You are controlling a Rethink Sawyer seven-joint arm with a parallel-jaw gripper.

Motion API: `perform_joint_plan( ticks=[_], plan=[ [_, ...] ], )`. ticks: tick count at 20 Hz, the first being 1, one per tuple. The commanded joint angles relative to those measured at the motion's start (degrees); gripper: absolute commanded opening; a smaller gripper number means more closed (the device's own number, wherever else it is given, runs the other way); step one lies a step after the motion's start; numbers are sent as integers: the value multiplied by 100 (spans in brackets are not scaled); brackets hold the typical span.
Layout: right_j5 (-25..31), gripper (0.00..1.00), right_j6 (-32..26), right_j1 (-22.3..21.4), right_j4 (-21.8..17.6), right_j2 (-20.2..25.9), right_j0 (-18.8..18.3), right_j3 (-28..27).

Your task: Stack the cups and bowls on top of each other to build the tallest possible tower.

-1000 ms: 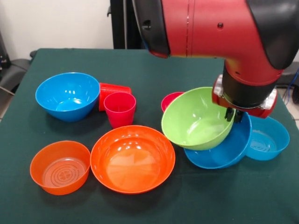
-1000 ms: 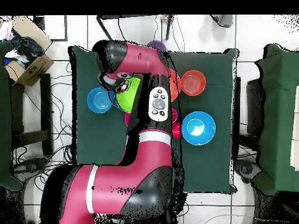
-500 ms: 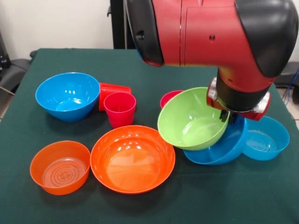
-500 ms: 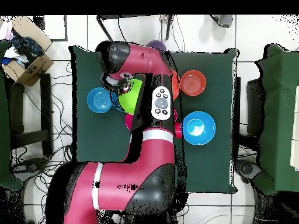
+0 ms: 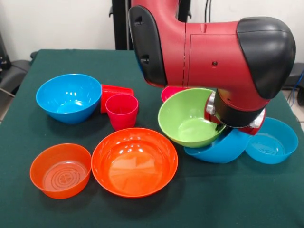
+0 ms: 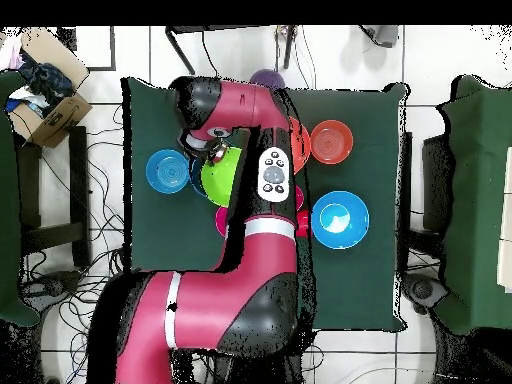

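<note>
Lime green bowl (image 5: 189,118) tilted, rim facing the camera in the front view, leaning on a large blue bowl (image 5: 216,148) that lay tipped beneath and to its right; seen from overhead as a green patch (image 6: 222,172) beside the arm. Gripper (image 5: 233,122) hidden under the wrist at the green bowl's right rim; could not tell whether closed on the rim or apart from it. Just right of the tipped blue bowl, touching it, sat a light blue bowl (image 5: 271,141) with a ringed bottom, upright. Behind the green bowl, a small magenta bowl (image 5: 172,91), only its rim showing under the arm. Near the middle of the table stood a pink-magenta cup (image 5: 122,110), upright, with a red-orange cup (image 5: 113,93) lying on its side just behind, touching or nearly so. Left of the cups rested a second large blue bowl (image 5: 69,97), upright. In front, a large orange bowl (image 5: 135,161) and, just beside it to the left, a small orange bowl (image 5: 61,170) with a ringed bottom. All on a dark green table (image 5: 223,199). Red and black arm (image 5: 204,47) filling the upper part of the front view. No tower standing anywhere on the cloth.
</note>
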Motion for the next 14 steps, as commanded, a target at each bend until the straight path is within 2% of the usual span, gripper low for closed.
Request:
perform_joint_plan(
  ticks=[1, 14],
  plan=[
    [-156, 0, -1988, 704, -586, 824, 45, 258],
    [-840, 0, -2207, 206, -746, 882, -2, 1293]
  ],
)
